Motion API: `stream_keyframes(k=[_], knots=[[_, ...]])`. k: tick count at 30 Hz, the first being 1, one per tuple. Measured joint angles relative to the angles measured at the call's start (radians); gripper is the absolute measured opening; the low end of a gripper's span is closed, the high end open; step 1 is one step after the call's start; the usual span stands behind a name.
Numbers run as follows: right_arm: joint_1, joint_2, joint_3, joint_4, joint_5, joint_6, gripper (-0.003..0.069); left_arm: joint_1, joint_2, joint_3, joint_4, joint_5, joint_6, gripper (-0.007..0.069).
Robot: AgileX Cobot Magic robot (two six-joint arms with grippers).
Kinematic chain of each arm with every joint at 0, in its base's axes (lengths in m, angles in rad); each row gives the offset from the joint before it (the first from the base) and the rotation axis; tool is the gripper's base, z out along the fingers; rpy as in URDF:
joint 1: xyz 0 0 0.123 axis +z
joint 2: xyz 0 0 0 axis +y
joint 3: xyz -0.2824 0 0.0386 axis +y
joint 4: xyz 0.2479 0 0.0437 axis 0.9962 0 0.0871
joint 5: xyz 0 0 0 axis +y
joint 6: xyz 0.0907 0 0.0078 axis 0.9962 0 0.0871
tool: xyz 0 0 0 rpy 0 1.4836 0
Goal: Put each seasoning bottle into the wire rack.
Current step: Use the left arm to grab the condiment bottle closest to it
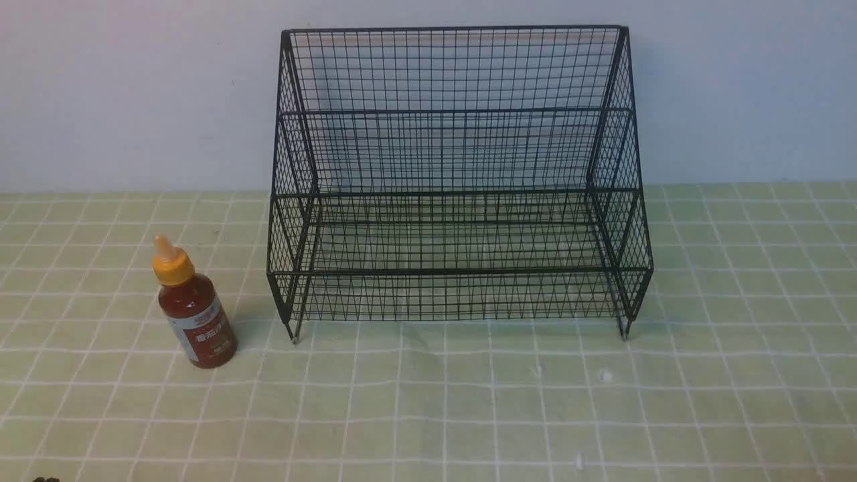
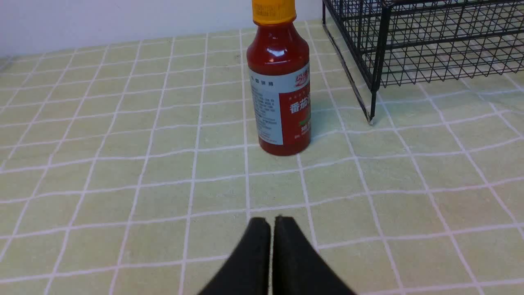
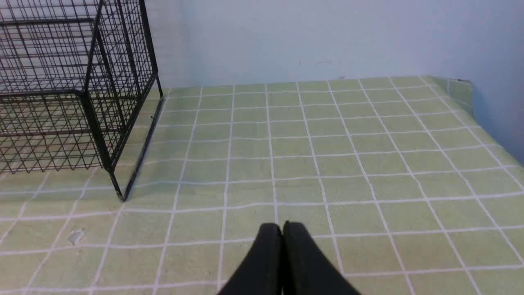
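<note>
the seasoning bottle [image 1: 194,314] stands upright on the tabletop [image 1: 469,402], on the robot's left side, near the front left leg of the wire rack [image 1: 455,194] but not touching it and outside its mesh. its yellow-orange nozzle cap [image 1: 171,261] is on, and the white-and-red label [image 1: 204,331] wraps the lower body over the dark red sauce. the rack sits further back, at the middle of the green checked tabletop, its tall grid back close to the pale wall [image 1: 134,100]

the left hand [image 2: 272,221] has its two black fingers pressed together, only a thin seam between them, clamped on nothing. the bottle stands ahead of its tips, almost in line with that seam, with a stretch of bare checked cloth between tips and bottle. the rack's corner leg shows just beside the bottle in that view

the right hand [image 3: 282,227] is likewise closed up, fingers touching, holding nothing. it points over the tabletop on the robot's right, past the rack's right front leg, so the rack lies between it and the bottle
</note>
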Motion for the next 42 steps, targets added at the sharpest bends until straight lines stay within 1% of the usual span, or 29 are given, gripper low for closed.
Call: stream_keyframes(k=[27, 31, 33, 35, 36, 37, 38, 42], knots=[[0.000, 0.000, 0.000, 0.000, 0.000, 0.000, -0.0015, 0.000, 0.000, 0.000, 0.001, 0.000, 0.000, -0.0006], [0.000, 0.000, 0.000, 0.000, 0.000, 0.000, -0.0015, 0.000, 0.000, 0.001, 0.046, -0.014, 0.011, -0.0006], [0.000, 0.000, 0.000, 0.000, 0.000, 0.000, -0.0015, 0.000, 0.000, 0.004, 0.032, -0.061, -0.011, -0.0006], [0.000, 0.000, 0.000, 0.000, 0.000, 0.000, -0.0015, 0.000, 0.000, 0.004, -0.012, -0.137, -0.062, -0.0006], [0.000, 0.000, 0.000, 0.000, 0.000, 0.000, -0.0015, 0.000, 0.000, 0.004, -0.052, -0.194, -0.096, -0.0006], [0.000, 0.000, 0.000, 0.000, 0.000, 0.000, -0.0015, 0.000, 0.000, 0.004, -0.052, -0.194, -0.103, -0.0006], [0.000, 0.000, 0.000, 0.000, 0.000, 0.000, -0.0015, 0.000, 0.000, 0.004, -0.100, -0.273, -0.152, -0.0006], [0.000, 0.000, 0.000, 0.000, 0.000, 0.000, -0.0015, 0.000, 0.000, 0.004, -0.147, -0.405, -0.218, -0.0006]])
